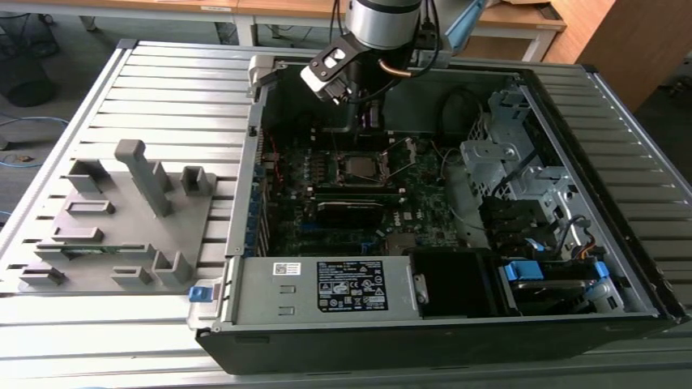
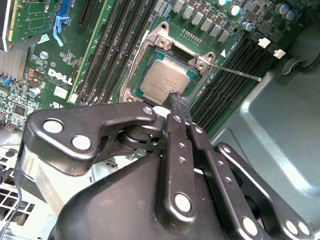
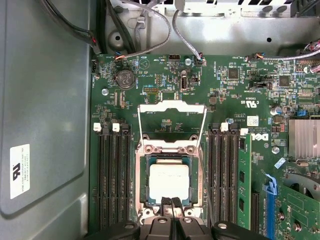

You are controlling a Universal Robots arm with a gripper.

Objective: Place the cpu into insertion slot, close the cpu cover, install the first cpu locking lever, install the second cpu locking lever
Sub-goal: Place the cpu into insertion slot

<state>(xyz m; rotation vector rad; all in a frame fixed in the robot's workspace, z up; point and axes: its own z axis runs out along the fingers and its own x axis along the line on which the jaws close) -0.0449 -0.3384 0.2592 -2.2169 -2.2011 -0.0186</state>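
A slatted metal table (image 1: 162,81) carries an open computer case (image 1: 433,324) lying on its side, with a grey moulded fixture (image 1: 119,219) beside it toward the exterior view's left. From my station I see the arm reaching down into the case, its pincer (image 1: 365,121) hanging just above the green circuit board (image 3: 150,80).

In both wrist views the cpu (image 3: 169,182) (image 2: 167,80) lies flat inside the insertion slot (image 3: 195,172) (image 2: 159,52), its pale metal face up and squared to the dark socket edge around it. In the exterior view I can pick it out as a small light square (image 1: 357,166) in the middle of the board.

The pincer (image 3: 170,201) is pressed together, the two black fingers side by side with only a sliver between them and nothing pinched. In the second wrist view its tip (image 2: 179,100) sits at the edge of the cpu; I cannot tell whether it touches the chip or hovers just over it.

The cpu cover (image 3: 172,105) is not closed: the silvery frame stands swung back from the socket on its hinge side, its cut-out centre showing the board behind. A thin locking lever (image 2: 235,71) angles out from the socket corner, unlatched, across the long black memory slots (image 3: 112,175) that flank the socket on both sides.
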